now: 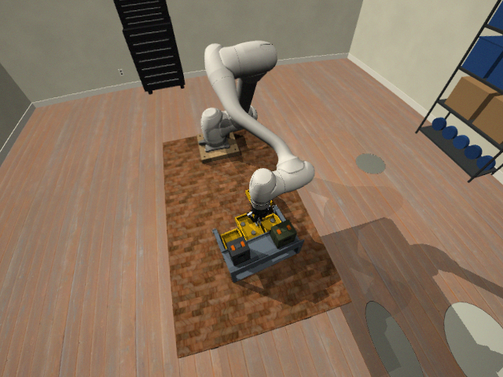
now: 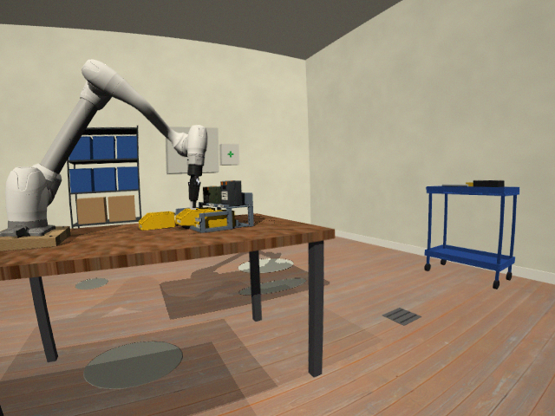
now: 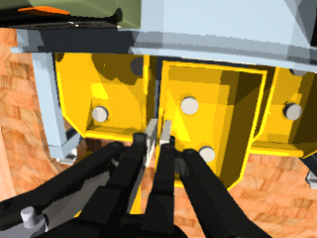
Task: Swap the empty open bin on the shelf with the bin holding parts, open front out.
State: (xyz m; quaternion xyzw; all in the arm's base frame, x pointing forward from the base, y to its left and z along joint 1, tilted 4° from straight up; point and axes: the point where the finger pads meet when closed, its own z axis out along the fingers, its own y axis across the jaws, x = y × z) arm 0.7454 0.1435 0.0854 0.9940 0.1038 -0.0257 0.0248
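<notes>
1. The gripper (image 3: 158,134) points down from a vertical wrist at the near edge of the grey shelf (image 1: 264,247), which stands on the wooden bench (image 2: 179,243).
2. Its fingers are almost together, one on each side of the thin left wall of the middle yellow bin (image 3: 218,126). Only a sliver of space shows around the wall, and I cannot tell whether the pads (image 3: 166,131) press on it or only straddle it.
3. This middle bin holds two grey round parts (image 3: 189,105), one further in and one near its outer end.
4. The bin sits in the shelf's centre slot under the low grey top board (image 3: 218,7). From the top view it juts further out towards the arm's side than its neighbours, so it is not fully in.
5. A yellow bin (image 3: 99,93) stands in the slot on one side and another (image 3: 291,119) on the other, each showing a grey disc near its outer end and a shaded one further in.
6. Two dark green cases with orange latches (image 1: 283,235) rest on the shelf's top board, one near each end.
7. In the exterior view a separate yellow bin (image 2: 155,220) sits upright on the bench just beside the shelf, on the arm's side. Its inside does not show.
</notes>
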